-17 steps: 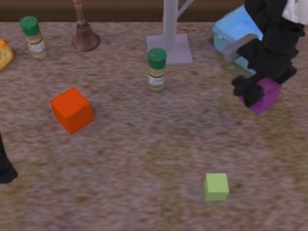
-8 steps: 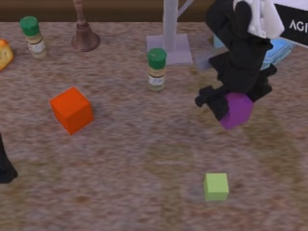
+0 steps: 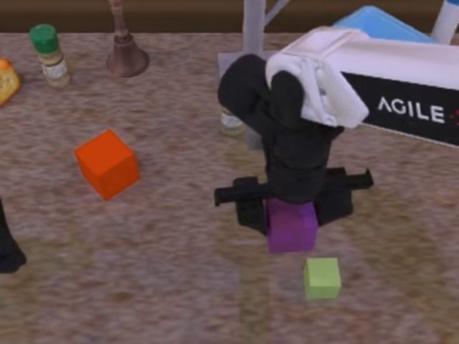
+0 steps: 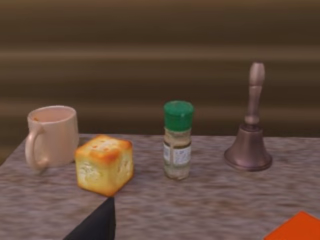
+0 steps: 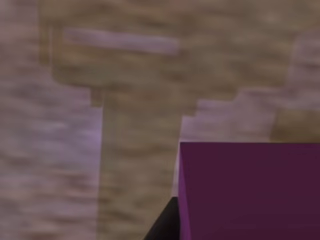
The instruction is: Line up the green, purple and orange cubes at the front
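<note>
It looks like a kitchen or home: a mug [image 4: 51,136], a toasted bread cube [image 4: 104,164], a spice jar [image 4: 178,139] and a hand bell [image 4: 249,129] sit on a speckled counter [image 3: 179,287].

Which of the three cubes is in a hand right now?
The purple cube, held by the right hand; the orange cube and green cube sit free.

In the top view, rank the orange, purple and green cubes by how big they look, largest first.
1. orange cube, clearly largest.
2. purple cube, though the right claw holds it and covers part of it, and it may be raised nearer the camera, so its look is less sure.
3. green cube, smallest.
</note>
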Controlling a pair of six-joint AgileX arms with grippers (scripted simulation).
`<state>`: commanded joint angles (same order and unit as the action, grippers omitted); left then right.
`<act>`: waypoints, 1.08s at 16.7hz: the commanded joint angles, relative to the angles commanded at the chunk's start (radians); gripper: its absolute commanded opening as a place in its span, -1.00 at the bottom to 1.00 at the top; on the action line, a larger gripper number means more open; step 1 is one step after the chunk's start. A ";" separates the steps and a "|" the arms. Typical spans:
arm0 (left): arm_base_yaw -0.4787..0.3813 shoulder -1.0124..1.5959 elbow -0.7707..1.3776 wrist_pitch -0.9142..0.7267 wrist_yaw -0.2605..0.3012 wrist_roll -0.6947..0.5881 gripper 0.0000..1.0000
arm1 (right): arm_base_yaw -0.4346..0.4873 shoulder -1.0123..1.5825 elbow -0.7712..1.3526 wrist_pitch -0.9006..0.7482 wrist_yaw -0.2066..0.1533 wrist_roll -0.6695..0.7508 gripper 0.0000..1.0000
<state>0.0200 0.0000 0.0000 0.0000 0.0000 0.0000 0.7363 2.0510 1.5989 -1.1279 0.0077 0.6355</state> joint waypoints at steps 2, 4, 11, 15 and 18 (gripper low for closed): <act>0.000 0.000 0.000 0.000 0.000 0.000 1.00 | 0.058 -0.033 -0.036 0.009 0.002 0.119 -1.00; 0.000 0.000 0.000 0.000 0.000 0.000 1.00 | 0.100 -0.059 -0.062 0.018 0.004 0.196 -1.00; 0.000 0.000 0.000 0.000 0.000 0.000 1.00 | 0.117 -0.067 -0.074 0.025 0.004 0.232 -1.00; 0.000 0.000 0.000 0.000 0.000 0.000 1.00 | 0.118 -0.032 -0.149 0.142 0.005 0.235 -1.00; 0.000 0.000 0.000 0.000 0.000 0.000 1.00 | 0.123 0.005 -0.219 0.252 0.006 0.237 -1.00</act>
<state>0.0200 0.0000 0.0000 0.0000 0.0000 0.0000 0.8593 2.0563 1.3798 -0.8758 0.0138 0.8721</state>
